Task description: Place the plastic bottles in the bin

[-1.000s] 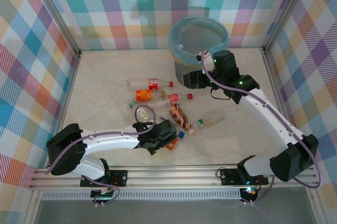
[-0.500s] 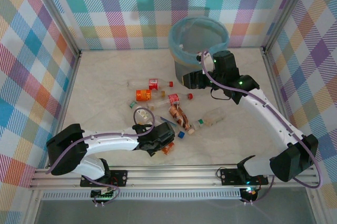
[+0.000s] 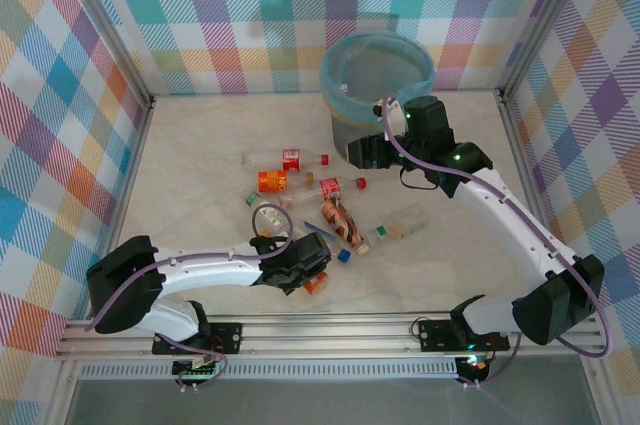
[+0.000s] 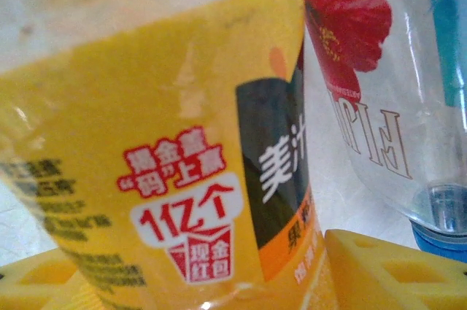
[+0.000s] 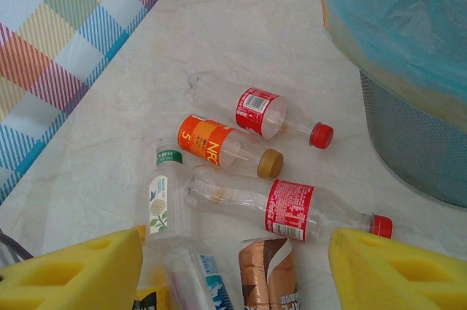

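Several plastic bottles lie in the middle of the table: a red-labelled clear one [image 3: 290,158], an orange-labelled one [image 3: 272,181], a brown one [image 3: 338,217] and a clear one [image 3: 398,225]. My left gripper [image 3: 312,273] is low at the near edge of the pile. Its yellow pads [image 4: 379,273] are closing on a yellow-labelled bottle [image 4: 168,149] from both sides. A clear bottle with a red flower label [image 4: 379,91] lies just beside it. My right gripper [image 3: 360,152] hangs open beside the bin [image 3: 335,90], above the red-labelled bottle [image 5: 284,117] and the orange-labelled bottle [image 5: 219,142], with nothing between its fingers [image 5: 398,270].
The bin's mesh wall [image 5: 416,135] and blue bag [image 5: 394,25] stand close behind the right gripper [image 5: 233,273]. A white green-capped bottle [image 5: 162,197] and a long red-labelled bottle [image 5: 292,209] lie below it. Checked walls enclose the table on three sides.
The left gripper has slid a little toward the near edge and its jaws are closing on the yellow-labelled bottle. The right arm has not moved.
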Robot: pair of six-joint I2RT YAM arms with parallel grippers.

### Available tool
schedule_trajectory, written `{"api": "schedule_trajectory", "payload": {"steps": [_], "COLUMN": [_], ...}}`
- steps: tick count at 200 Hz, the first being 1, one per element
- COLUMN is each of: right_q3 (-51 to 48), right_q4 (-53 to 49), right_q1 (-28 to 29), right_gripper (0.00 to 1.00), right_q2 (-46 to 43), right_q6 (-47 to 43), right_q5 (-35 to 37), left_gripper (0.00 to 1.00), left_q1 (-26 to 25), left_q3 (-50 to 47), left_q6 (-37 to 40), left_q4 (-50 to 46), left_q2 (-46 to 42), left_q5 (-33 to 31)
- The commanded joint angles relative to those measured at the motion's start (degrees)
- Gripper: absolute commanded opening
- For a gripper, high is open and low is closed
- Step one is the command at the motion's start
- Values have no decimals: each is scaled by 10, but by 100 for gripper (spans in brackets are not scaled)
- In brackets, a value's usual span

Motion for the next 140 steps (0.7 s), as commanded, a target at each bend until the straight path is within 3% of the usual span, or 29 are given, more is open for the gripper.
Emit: {"api": "schedule_trajectory", "payload": {"steps": [1,39,63,104,140], "right_q3": [15,37,63,113,155], "right_q4": [3,1,-1,20,65], "right_q1": [0,0,0,-1,0], "right_gripper": [68,67,67,67,68], "right_q2": [-6,-12,-13,-8,3], "right_q6": [5,12,13,14,38], "right_q5": [-16,-30,-49,-133,-218], "left_gripper": [64,62,60,60,59], "left_q1": [-7,-20,-27,-28,-27], "left_q3": [11,69,119,216,277], "left_q6": [3,18,67,341,639], "left_q4": [-69,-217,-302,-294,-187], "left_q2": [-40,-112,-160,-213,-206], "left_q5": [-50,-176,-281,-413,-435]}}
